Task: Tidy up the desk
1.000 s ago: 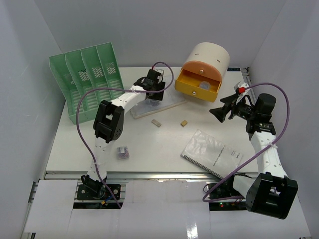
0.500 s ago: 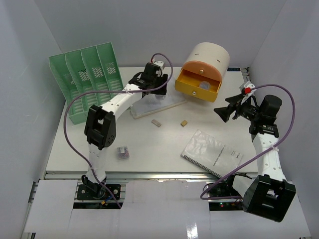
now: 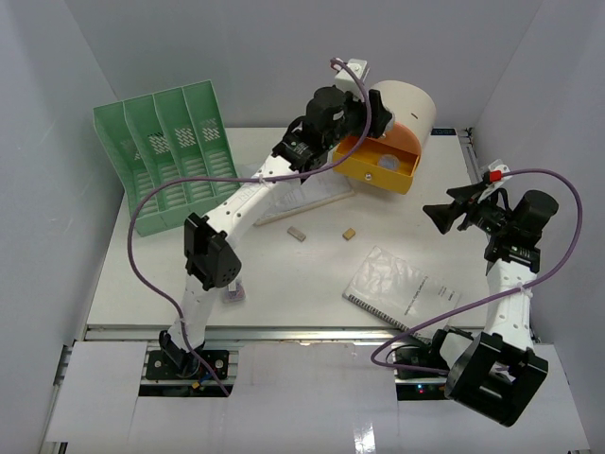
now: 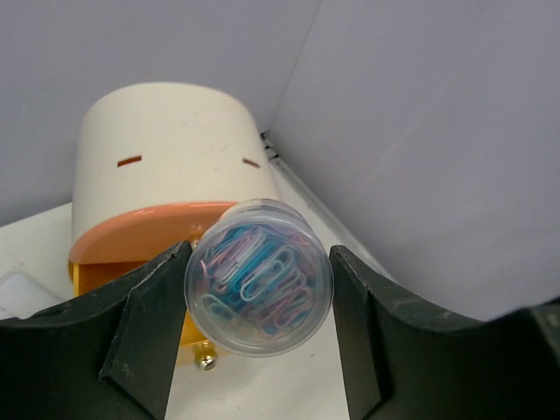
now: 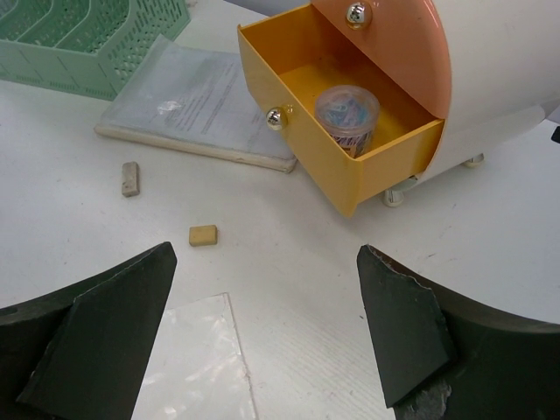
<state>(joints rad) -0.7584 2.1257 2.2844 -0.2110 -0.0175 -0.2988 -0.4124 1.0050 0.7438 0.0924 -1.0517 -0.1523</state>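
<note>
The white desk (image 3: 284, 274) carries loose items. My left gripper (image 3: 373, 115) is raised over the white-domed drawer box (image 3: 408, 102), shut on a clear round tub of coloured paper clips (image 4: 259, 277) held in the air. The box's yellow drawer (image 3: 378, 168) stands open with a second clip tub (image 5: 347, 114) inside. My right gripper (image 3: 435, 216) is open and empty, hovering at the right and facing the drawer (image 5: 315, 87). In the right wrist view it hangs over the desk (image 5: 306, 262) near the spiral notebook.
A green file rack (image 3: 165, 161) stands at the back left. A sleeved book (image 3: 302, 194) lies beside it. A grey eraser (image 3: 297, 233), a tan eraser (image 3: 349, 233), a spiral notebook (image 3: 402, 293) and a small purple item (image 3: 233, 290) lie on the desk.
My left arm has swung right and up from above the sleeved book to over the drawer box. My right gripper has drawn back a little to the right.
</note>
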